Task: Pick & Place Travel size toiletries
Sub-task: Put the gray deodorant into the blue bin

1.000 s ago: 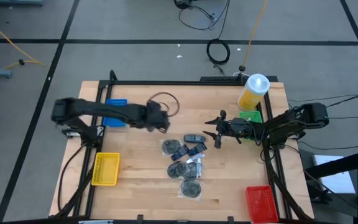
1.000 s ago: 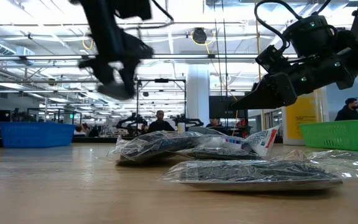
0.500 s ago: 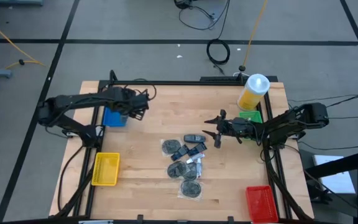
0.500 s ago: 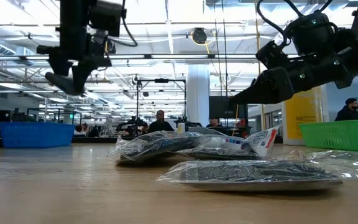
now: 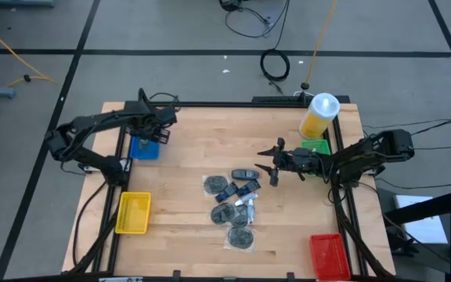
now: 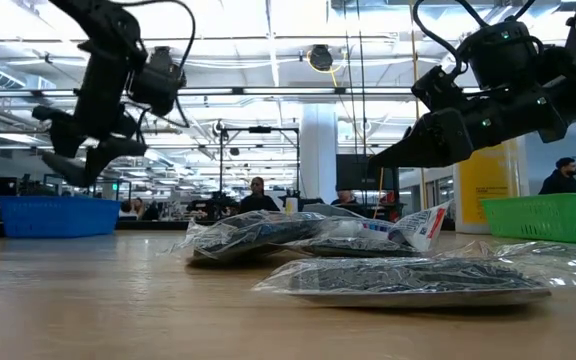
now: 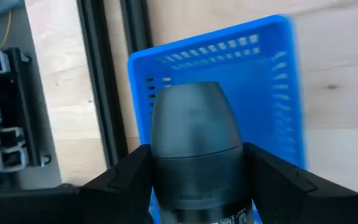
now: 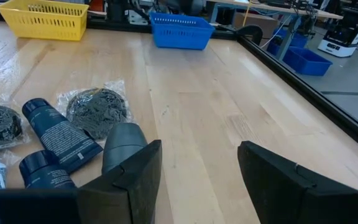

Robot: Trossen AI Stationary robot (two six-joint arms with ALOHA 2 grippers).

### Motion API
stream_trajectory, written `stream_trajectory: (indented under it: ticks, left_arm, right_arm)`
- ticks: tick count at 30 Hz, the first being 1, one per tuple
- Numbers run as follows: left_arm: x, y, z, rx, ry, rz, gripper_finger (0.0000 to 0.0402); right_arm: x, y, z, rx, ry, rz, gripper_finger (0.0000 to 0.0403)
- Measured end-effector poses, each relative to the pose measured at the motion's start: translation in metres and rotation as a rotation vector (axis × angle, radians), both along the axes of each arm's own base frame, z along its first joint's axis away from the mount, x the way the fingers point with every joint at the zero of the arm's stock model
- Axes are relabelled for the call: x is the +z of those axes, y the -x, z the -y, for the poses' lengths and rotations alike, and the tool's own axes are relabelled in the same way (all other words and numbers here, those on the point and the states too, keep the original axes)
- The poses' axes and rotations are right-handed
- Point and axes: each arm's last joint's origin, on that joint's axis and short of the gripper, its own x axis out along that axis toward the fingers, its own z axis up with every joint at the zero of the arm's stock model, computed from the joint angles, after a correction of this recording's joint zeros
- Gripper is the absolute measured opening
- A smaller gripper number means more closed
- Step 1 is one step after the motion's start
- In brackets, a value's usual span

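My left gripper (image 5: pixel 160 131) hangs above the blue bin (image 5: pixel 145 147) at the table's far left and is shut on a dark grey, round-ended toiletry (image 7: pixel 194 140). The left wrist view shows the blue bin (image 7: pixel 272 93) right below it. Other toiletries lie in a pile at mid-table: grey-blue tubes (image 5: pixel 227 193) (image 8: pixel 58 134) and a white tube (image 5: pixel 249 206), among dark bundles in clear bags. My right gripper (image 5: pixel 272 168) is open and hovers above the table just right of the pile. In the low view my right gripper (image 6: pixel 423 140) is well above the wood. My left gripper pinches the dark grey toiletry between its two fingers (image 7: pixel 126 180), one on each side of its body. Its rounded end (image 7: pixel 194 106) sticks out past the fingertips. The fingers point down from above. The toiletry is lifted clear, over the blue bin.
Round dark bundles in bags (image 5: pixel 241 235) and a black oblong gadget (image 5: pixel 243 173) lie in the pile. A yellow bin (image 5: pixel 133 211) is near left, a red bin (image 5: pixel 325 254) near right, a green bin (image 5: pixel 315 146) and yellow bottle (image 5: pixel 320 116) far right. A black frame rims the table.
My left arm has swung from the middle of the table toward the far left, carrying the toiletry, and now hangs over the blue bin, lower in the low view than half a second ago. The pile has not moved.
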Motion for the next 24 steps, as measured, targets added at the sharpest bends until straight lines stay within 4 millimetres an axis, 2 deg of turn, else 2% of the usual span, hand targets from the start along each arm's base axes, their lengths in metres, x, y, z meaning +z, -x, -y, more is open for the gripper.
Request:
stream_trajectory:
  ticks: [6,15,24]
  left_arm:
    - [-0.013,0.011,-0.012,-0.022,0.017,0.006,0.0216]
    - [-0.044,0.019,-0.006,-0.063,0.036,0.024,0.0216]
    - [-0.063,0.024,-0.001,-0.088,0.029,0.033,0.0216]
  right_arm:
    - [0.0,0.0,0.0,0.0,0.0,0.0,0.0205]
    - [0.0,0.0,0.0,0.0,0.0,0.0,0.0205]
    - [0.0,0.0,0.0,0.0,0.0,0.0,0.0205]
